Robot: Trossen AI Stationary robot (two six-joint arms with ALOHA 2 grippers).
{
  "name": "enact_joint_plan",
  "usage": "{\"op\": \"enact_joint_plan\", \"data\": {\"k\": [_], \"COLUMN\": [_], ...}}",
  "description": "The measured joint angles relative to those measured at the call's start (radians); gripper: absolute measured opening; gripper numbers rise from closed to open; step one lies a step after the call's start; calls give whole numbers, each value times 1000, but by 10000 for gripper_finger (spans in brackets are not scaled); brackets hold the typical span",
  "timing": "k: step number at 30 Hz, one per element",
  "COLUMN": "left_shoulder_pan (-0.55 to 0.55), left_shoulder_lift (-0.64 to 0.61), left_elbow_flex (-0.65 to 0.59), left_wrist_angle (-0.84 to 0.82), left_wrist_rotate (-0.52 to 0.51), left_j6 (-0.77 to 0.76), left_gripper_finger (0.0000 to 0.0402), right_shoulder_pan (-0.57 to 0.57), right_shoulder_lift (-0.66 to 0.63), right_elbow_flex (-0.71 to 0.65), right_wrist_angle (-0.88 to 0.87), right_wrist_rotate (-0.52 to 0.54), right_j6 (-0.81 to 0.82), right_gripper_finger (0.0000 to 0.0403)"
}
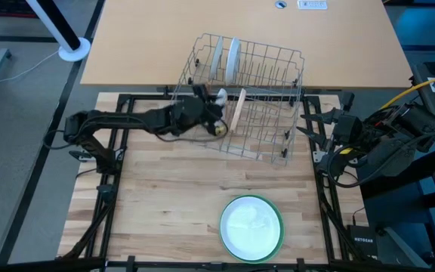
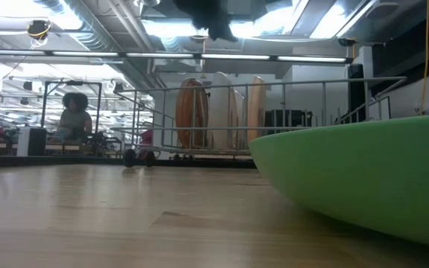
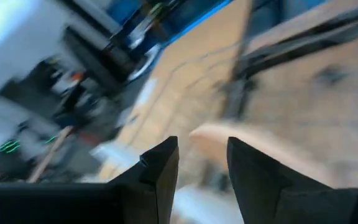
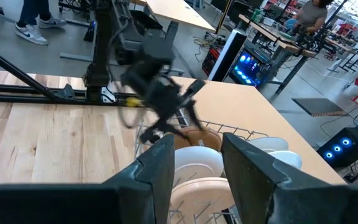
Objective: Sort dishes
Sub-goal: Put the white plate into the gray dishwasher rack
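High cam looks straight down on my whole table, wire rack [image 1: 244, 98] near centre. Low cam sits at tabletop level, v. close behind green plate [image 2: 363, 175], facing rack [image 2: 259, 112] and room beyond. My right wrist cam looks down over rack [image 4: 229, 140]; left wrist cam blurred. Rack shared w/ three views.

One wire rack [image 1: 251, 102] is seen on the table, with five plates standing in it: three white plates [image 1: 225, 59], one tan plate [image 1: 238, 110] and one brown plate. One large green plate [image 1: 252, 227] is counted flat on the table, and two robot arms are present
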Motion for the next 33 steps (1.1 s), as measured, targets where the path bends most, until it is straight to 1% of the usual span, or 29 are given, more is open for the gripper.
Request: {"op": "enact_joint_plan", "data": {"k": [3,8,10,11,13,16,20,23,25,27,33], "left_shoulder_pan": [-79,-223,-283,-313,-369,-442,-514,-550,-569,-584,-616], "left_shoulder_lift": [0,0,0,0,0,23,83,131,164,199,311], "left_elbow_flex": [0,0,0,0,0,0,0,0,0,0,0], "left_wrist_angle": [-25,-160,-218,-241,-273,-276,-272,-263,-245,-225,-183], "left_wrist_rotate": [106,394,467,483,487,487,487,487,487,487,487], "left_j6": [-94,-257,-303,-320,-344,-366,-393,-419,-444,-466,-470], "left_gripper_finger": [129,129,129,129,129,129,129,129,129,129,129], "right_shoulder_pan": [0,0,0,0,0,0,0,1,1,1,1], "right_shoulder_lift": [0,0,1,2,2,2,3,4,5,5,5], "right_elbow_flex": [0,0,-1,-7,-38,-130,-333,-526,-655,-784,-1108], "right_wrist_angle": [0,0,0,1,1,2,8,71,159,294,760], "right_wrist_rotate": [0,0,-10,-22,-55,-144,-301,-439,-525,-603,-774], "right_j6": [0,2,20,36,97,229,459,642,746,818,903], "right_gripper_finger": [138,138,138,138,138,138,138,138,138,138,138]}}
